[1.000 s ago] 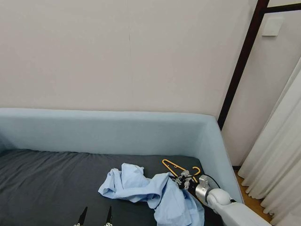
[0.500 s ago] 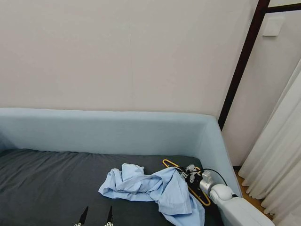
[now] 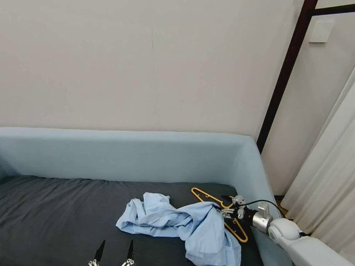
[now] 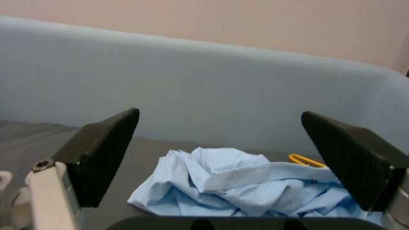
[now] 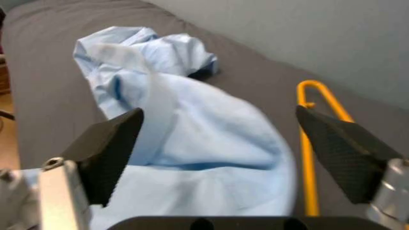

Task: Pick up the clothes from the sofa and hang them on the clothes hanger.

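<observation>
A crumpled light blue shirt lies on the dark grey sofa seat. An orange hanger lies flat at its right edge, partly under the cloth. My right gripper reaches in from the lower right and hovers over the hanger, just right of the shirt. In the right wrist view the gripper stands open above the shirt, with the hanger beside it. My left gripper waits open at the seat's front, facing the shirt from a distance.
The sofa's pale blue backrest runs behind the seat, and its right armrest is close beside my right arm. A white curtain and a dark door frame stand to the right. Left of the shirt the seat is bare.
My right arm has drawn back to the right. The shirt's right fold has shifted and the hanger's lower end is now uncovered. The left gripper has not moved.
</observation>
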